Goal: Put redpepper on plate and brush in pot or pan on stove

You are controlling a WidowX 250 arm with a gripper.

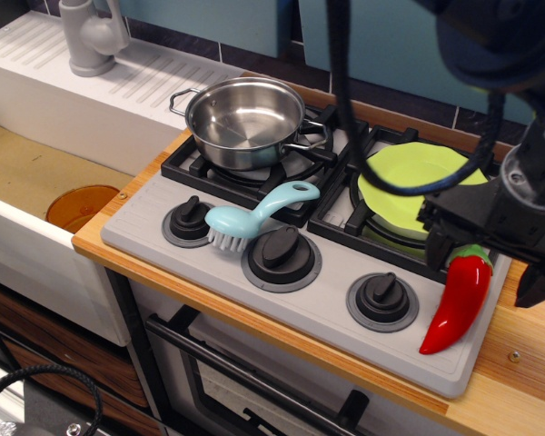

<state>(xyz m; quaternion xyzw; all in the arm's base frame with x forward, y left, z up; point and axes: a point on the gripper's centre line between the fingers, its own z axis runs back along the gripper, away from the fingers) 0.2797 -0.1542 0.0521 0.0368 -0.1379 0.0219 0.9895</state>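
Observation:
The redpepper [459, 304] lies on the front right corner of the grey stove [318, 309], stem end toward the plate. The lime-green plate [401, 186] sits on the right burner, partly hidden by the arm. My gripper [486, 263] is open and low over the pepper's stem end, with one finger [436, 243] to its left and the other [536, 283] to its right. The light blue brush [254, 213] lies on the stove between the left knobs and the left burner. The empty steel pot [245, 118] stands on the left burner.
Three black knobs [381, 300] line the stove front. A sink at the left holds an orange disc [82, 207], with a grey faucet [91, 36] behind. A wooden counter [527, 372] borders the stove on the right. A dark cable [345, 100] hangs over the plate.

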